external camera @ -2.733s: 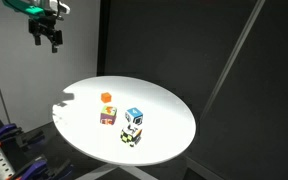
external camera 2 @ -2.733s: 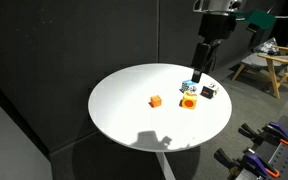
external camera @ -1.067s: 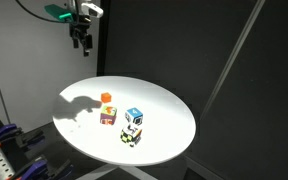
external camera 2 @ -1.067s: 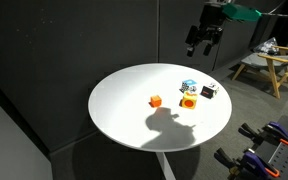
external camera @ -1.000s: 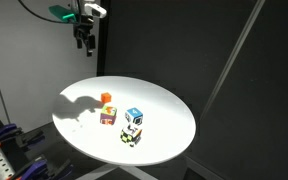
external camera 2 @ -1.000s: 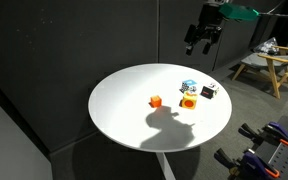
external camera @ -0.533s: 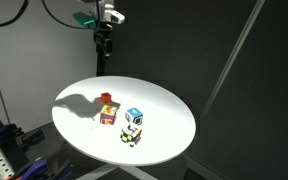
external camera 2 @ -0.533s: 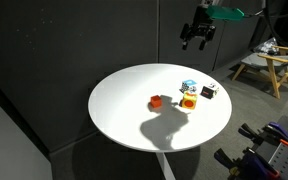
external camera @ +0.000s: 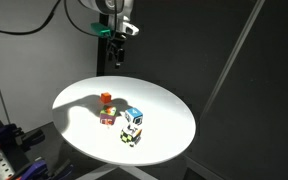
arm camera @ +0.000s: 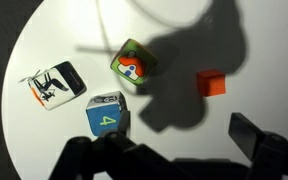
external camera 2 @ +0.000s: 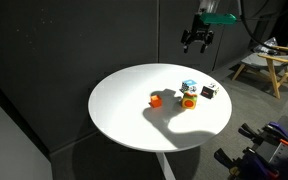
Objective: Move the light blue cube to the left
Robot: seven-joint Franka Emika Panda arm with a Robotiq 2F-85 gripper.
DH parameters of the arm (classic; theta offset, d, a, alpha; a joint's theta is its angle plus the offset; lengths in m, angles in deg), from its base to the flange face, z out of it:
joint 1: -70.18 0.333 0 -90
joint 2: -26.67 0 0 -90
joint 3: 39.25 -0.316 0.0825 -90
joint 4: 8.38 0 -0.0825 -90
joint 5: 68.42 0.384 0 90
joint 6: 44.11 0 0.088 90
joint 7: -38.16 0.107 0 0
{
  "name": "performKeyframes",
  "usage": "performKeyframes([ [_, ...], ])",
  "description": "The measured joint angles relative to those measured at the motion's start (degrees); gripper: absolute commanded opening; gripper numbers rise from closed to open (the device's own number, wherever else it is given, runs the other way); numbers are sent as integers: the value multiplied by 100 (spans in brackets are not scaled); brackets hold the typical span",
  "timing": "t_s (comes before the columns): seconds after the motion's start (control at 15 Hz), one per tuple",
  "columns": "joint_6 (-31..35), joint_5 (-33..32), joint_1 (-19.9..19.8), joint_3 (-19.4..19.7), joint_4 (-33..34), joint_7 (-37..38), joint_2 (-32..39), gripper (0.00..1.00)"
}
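Observation:
The light blue cube stands on the round white table, also seen in an exterior view and in the wrist view, where its blue top bears a "4". My gripper hangs high above the table's far edge, also seen in an exterior view. It is open and empty, well apart from the cube. In the wrist view the gripper has dark fingers spread wide at the bottom edge.
A black-white-yellow patterned cube, a green-topped cube with magenta and orange sides and a small orange cube stand close by. The arm's shadow lies over the cubes. Dark wall panels surround the table.
The gripper has moved sideways high over the table, from beyond its edge to above the far rim. Its shadow has slid across the table onto the cubes. No cube has moved.

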State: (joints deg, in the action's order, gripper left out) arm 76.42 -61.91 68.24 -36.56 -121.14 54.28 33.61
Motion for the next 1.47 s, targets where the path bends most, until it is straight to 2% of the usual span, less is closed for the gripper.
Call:
performKeyframes([
  [0.4, -166, -21, -54, 208, 543, 7, 654, 100],
  [1.07, 552, -154, -79, 447, 1107, 28, 1714, 100],
  [1.47, 594, -157, -78, 459, 1198, 39, 1894, 100],
])
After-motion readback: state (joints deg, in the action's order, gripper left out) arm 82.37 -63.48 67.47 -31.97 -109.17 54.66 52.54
